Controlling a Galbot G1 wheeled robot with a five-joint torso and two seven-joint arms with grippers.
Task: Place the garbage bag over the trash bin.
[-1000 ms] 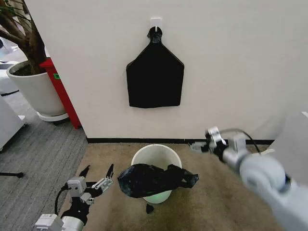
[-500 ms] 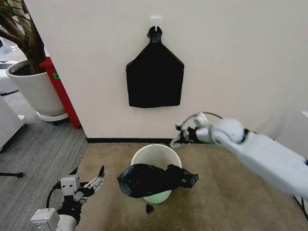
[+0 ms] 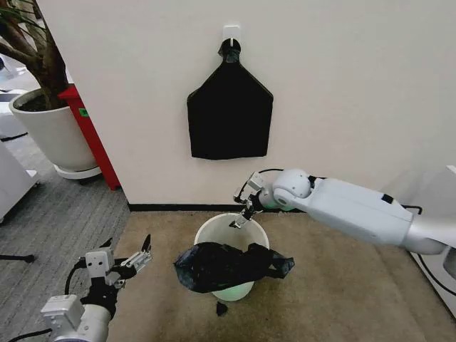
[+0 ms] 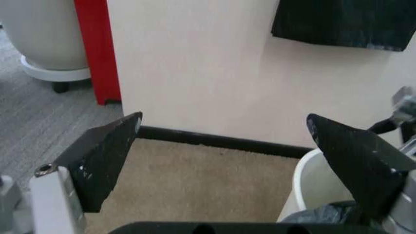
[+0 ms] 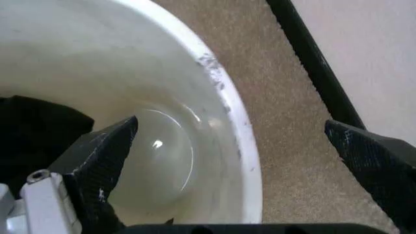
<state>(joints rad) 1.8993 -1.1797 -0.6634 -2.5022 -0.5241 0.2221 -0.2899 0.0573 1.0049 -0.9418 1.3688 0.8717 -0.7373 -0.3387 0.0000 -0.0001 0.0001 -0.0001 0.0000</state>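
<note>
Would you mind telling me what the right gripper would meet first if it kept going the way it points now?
Probably the far rim of the trash bin: the open right gripper points down with its fingers straddling that rim, though depth is hard to judge.

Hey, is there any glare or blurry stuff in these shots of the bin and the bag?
Head view: evenly lit, sharp; the garbage bag has only faint sheen. Right wrist view: a small bright glint inside the trash bin, and the near end effector fingers look soft. Left wrist view: fingers likewise soft.
</note>
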